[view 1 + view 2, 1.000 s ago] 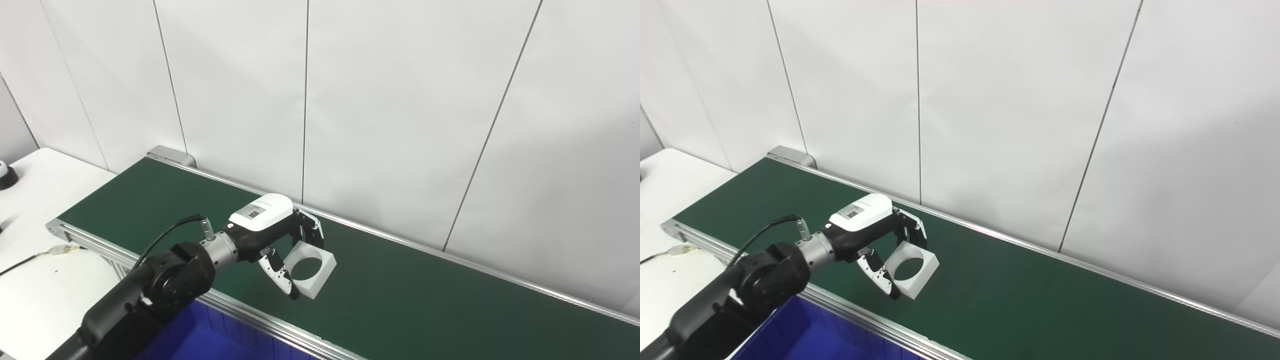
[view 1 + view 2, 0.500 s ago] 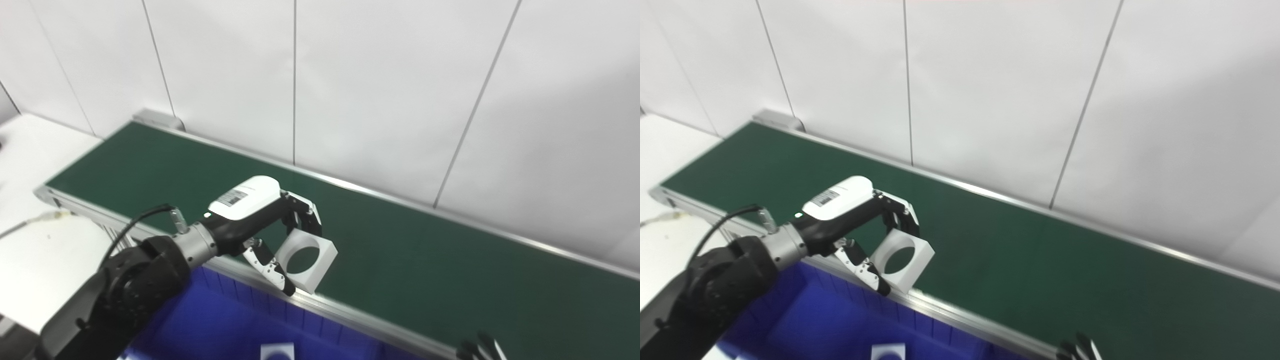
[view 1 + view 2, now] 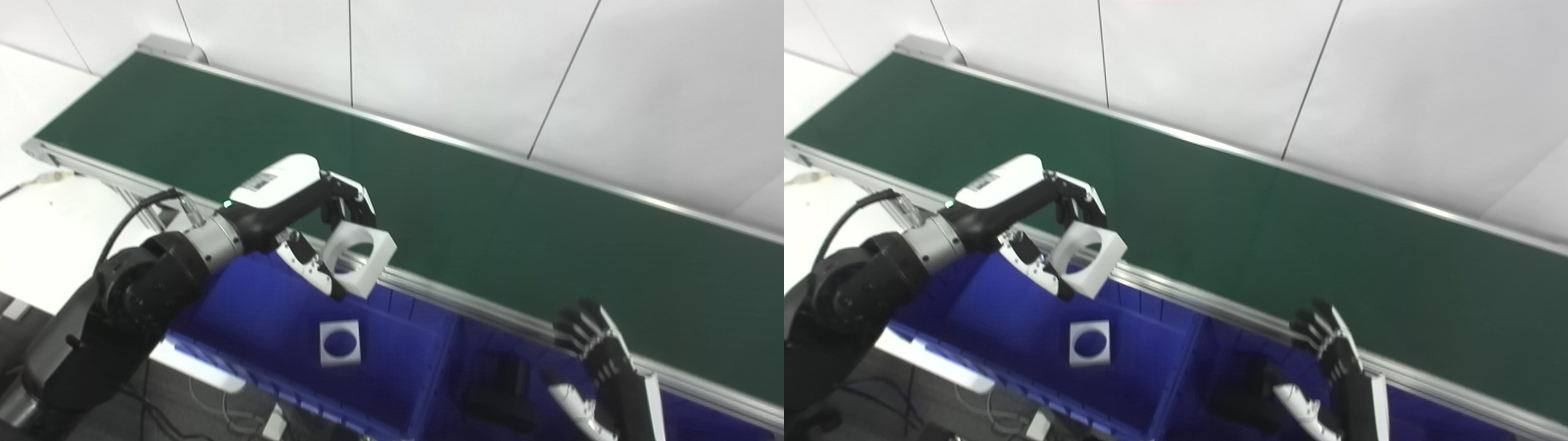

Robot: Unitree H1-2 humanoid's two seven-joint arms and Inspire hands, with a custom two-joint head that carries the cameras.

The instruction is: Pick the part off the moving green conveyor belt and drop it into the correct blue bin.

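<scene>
My left hand (image 3: 312, 211) is shut on a white square part with a round hole (image 3: 359, 257), holding it tilted in the air over the near rail of the green conveyor belt (image 3: 490, 208) and the far edge of the left blue bin (image 3: 257, 318). A second white holed part (image 3: 340, 343) lies flat on that bin's floor. My right hand (image 3: 597, 361) is open, fingers spread and empty, low at the right over the neighbouring blue bin (image 3: 490, 380), which holds a dark part (image 3: 505, 383).
A white table (image 3: 43, 226) with a cable lies left of the belt's end. A white panelled wall (image 3: 490, 73) runs behind the belt. The aluminium rail (image 3: 478, 306) separates belt from bins.
The camera has tilted down, bringing the bins and right hand into view. My left hand has carried the white part off the belt toward me, to above the rail and left bin.
</scene>
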